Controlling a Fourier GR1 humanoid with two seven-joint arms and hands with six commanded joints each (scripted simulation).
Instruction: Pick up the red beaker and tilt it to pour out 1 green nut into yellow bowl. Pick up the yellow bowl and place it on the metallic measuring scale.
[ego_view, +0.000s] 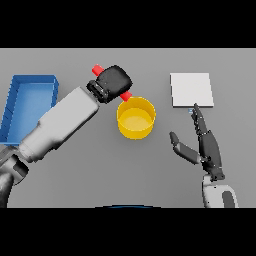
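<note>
My left hand (114, 81) is shut on the red beaker (98, 69), holding it tipped on its side above the table. One red end sticks out at the hand's upper left; the other end pokes out over the far rim of the yellow bowl (136, 118). The bowl stands upright at the table's middle, and nothing lies inside it. The metallic measuring scale (192, 90), a flat pale square, lies at the back right. My right hand (206, 145) is open, just in front of the scale and to the right of the bowl, touching neither.
A blue tray (20, 100) with raised walls sits along the left side, beside my left forearm (62, 122).
</note>
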